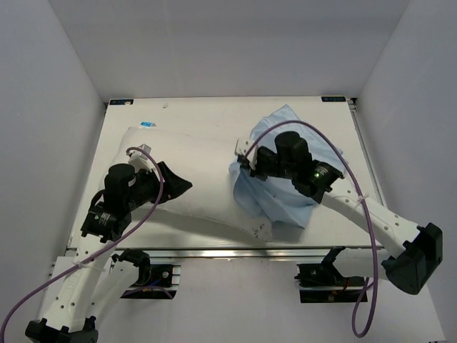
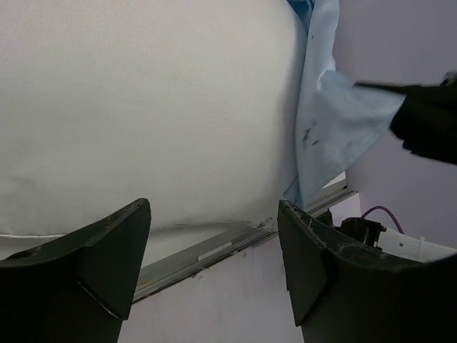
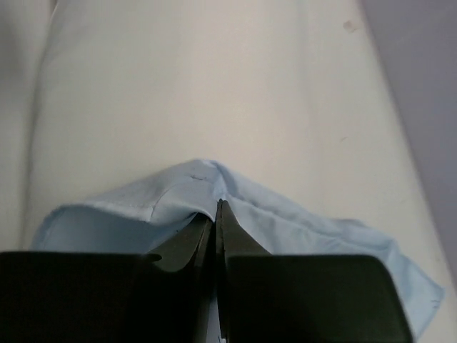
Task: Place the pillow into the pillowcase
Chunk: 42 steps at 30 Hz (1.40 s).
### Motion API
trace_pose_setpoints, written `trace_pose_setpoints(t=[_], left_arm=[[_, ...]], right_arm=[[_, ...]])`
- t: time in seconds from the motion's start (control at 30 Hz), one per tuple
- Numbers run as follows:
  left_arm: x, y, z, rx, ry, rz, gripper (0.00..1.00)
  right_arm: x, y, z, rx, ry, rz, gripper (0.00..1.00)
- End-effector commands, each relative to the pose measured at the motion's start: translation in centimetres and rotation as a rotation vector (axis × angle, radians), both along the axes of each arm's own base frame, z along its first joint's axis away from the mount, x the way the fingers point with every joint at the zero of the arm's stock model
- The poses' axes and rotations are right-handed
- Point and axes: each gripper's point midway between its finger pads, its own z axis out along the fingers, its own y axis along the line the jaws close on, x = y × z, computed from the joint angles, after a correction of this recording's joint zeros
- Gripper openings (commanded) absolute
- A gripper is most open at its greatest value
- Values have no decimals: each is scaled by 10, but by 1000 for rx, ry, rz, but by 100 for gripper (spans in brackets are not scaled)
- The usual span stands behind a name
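Pillow (image 1: 193,179), from overhead, lies across the table (image 1: 214,114), right end covered by the bunched pillowcase (image 1: 285,118); can't tell if it's actually inside yet. Left wrist view: left tool (image 2: 214,207) gapes wide at the pillow's near edge, holding nothing. Right wrist view: right tool (image 3: 216,207) is pinched tight on the pillowcase hem. My worry is that thin pinch slipping, or it's caught both layers, so the mouth stays closed and the pillow just shoves fabric around.
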Motion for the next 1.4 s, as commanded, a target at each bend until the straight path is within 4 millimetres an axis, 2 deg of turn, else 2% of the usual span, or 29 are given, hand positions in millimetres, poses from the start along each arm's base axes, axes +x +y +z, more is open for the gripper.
trace_pose_setpoints(t=[0.0, 0.03, 0.07, 0.1, 0.13, 0.2, 0.27, 0.33, 0.4, 0.43, 0.47, 0.53, 0.6, 0.77, 0.8, 0.87, 0.9, 1.0, 1.03, 1.1, 1.17, 1.2, 1.27, 1.3, 1.37], left_arm=[[4, -1, 15, 6, -43, -6, 81], [4, -1, 17, 7, -47, -7, 81], [6, -1, 18, 7, -53, -6, 81], [7, -1, 21, 10, -61, -5, 81], [9, -1, 22, 10, -65, -4, 81], [12, -2, 24, 7, -75, -2, 81], [14, -2, 26, 4, -82, -2, 81], [16, -3, 28, 5, -86, 1, 81], [17, -2, 30, 7, -91, 4, 81], [18, -2, 32, 8, -98, 7, 81], [19, -2, 33, 6, -104, 8, 81], [21, -3, 32, 3, -104, 8, 81], [25, -5, 34, -1, -112, 4, 81], [37, -11, 39, 7, -129, -14, 80], [38, -15, 39, 9, -130, -26, 80], [42, -20, 43, 9, -147, -38, 80], [43, -28, 40, 12, -139, -59, 80], [46, -46, 49, 27, -177, -92, 80], [50, -53, 46, 48, -166, -100, 80], [51, -67, 56, 80, -201, -116, 81], [48, -82, 54, 114, -201, -146, 81], [52, -82, 57, 129, -212, -123, 81], [53, -85, 57, 141, -221, -115, 81], [54, -84, 54, 157, -227, -90, 80], [51, -80, 58, 149, -236, -62, 80]], right_arm=[[43, 19, 92, 212, -147, -125, 7], [50, 21, 105, 246, -154, -151, 6], [59, 26, 106, 251, -146, -167, 5], [64, 28, 120, 279, -161, -180, 6], [70, 30, 126, 296, -165, -204, 5], [85, 39, 129, 314, -173, -231, 5], [102, 44, 124, 319, -171, -278, 5], [115, 45, 137, 354, -190, -325, 4], [128, 50, 143, 383, -193, -348, 4], [132, 45, 164, 420, -216, -371, 4], [141, 51, 158, 417, -206, -377, 4], [148, 52, 166, 436, -213, -394, 5], [153, 53, 163, 439, -209, -403, 6], [164, 30, 161, 441, -227, -475, 8], [171, 20, 159, 439, -210, -497, 8], [174, 18, 153, 430, -175, -483, 7], [174, 20, 143, 411, -132, -474, 6], [164, 40, 114, 376, -27, -396, 4], [160, 49, 102, 365, 14, -371, 4], [148, 68, 98, 363, 34, -329, 9], [139, 87, 94, 357, 47, -294, 13], [137, 93, 101, 370, 39, -284, 16], [135, 107, 94, 356, 55, -269, 22], [133, 115, 91, 352, 58, -265, 33], [138, 124, 79, 324, 61, -254, 45]])
